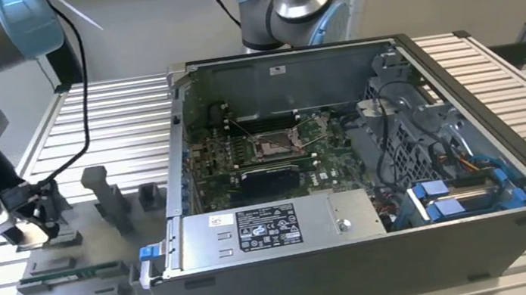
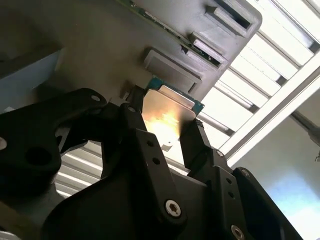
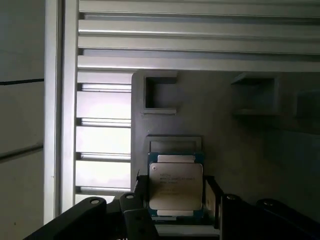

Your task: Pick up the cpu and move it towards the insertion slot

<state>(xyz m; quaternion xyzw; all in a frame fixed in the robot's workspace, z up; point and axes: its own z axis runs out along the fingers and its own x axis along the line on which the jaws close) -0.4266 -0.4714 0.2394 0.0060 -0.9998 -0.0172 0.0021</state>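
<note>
The cpu [image 3: 175, 186] is a flat square chip with a silver top and a thin green rim. It sits between the two black fingers [image 3: 212, 199] of my gripper [image 3: 176, 194], which press on its opposite edges. In the second wrist view the cpu [image 2: 167, 114] shines between the same fingers of the gripper [image 2: 162, 134], just off a raised rectangular seat [image 2: 172, 69] on the grey fixture. In the exterior view the gripper [image 1: 35, 229] hangs low over the fixture plate [image 1: 98, 287] at the exterior view's left. The insertion slot [image 1: 273, 144], with its silver frame, lies inside the open computer case, well to the right.
The open computer case [image 1: 478, 233] has tall walls, a silver power supply [image 1: 264, 227] at its near side and cables and blue parts at the right. Grey posts [image 1: 104, 191] stand on the fixture plate, which also holds a green memory stick [image 1: 71, 274]. A second arm's base [image 1: 287, 7] rises behind the case.
</note>
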